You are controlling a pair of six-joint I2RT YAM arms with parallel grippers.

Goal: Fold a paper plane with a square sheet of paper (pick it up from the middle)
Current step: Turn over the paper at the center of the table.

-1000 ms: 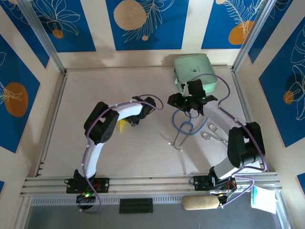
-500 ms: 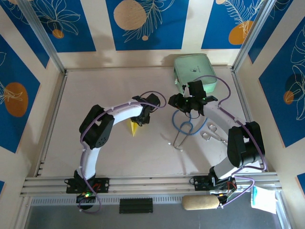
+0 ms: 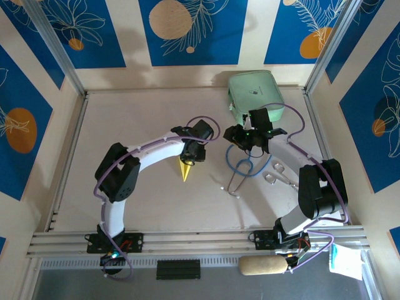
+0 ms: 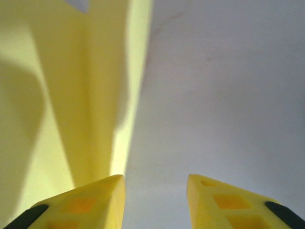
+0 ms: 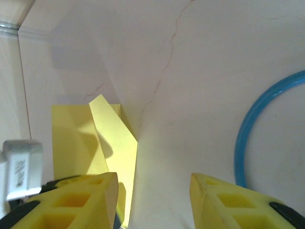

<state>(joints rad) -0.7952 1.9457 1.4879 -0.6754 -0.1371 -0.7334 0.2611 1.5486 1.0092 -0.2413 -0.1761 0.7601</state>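
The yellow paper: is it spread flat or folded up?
Folded. The paper plane lies as a narrow pointed dart on the table, and the left wrist view shows lengthwise creases.

The paper plane [image 3: 184, 170] lies left of the stethoscope [image 3: 242, 167] (scissors [image 3: 279, 175] further right).

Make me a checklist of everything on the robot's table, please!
Surface: pale table, thin cracks.
Job's things: yellow plane, folded, lying on the table, nose toward the arms' bases.
Clutter: green case at the back; scissors and metal tool on the right; blue stethoscope looped on the table.
Grippers: left gripper at the plane's tail, jaws open, empty; right gripper jaws open, empty.
Cables: purple cables along both arms.
Surroundings: blue flowered walls.
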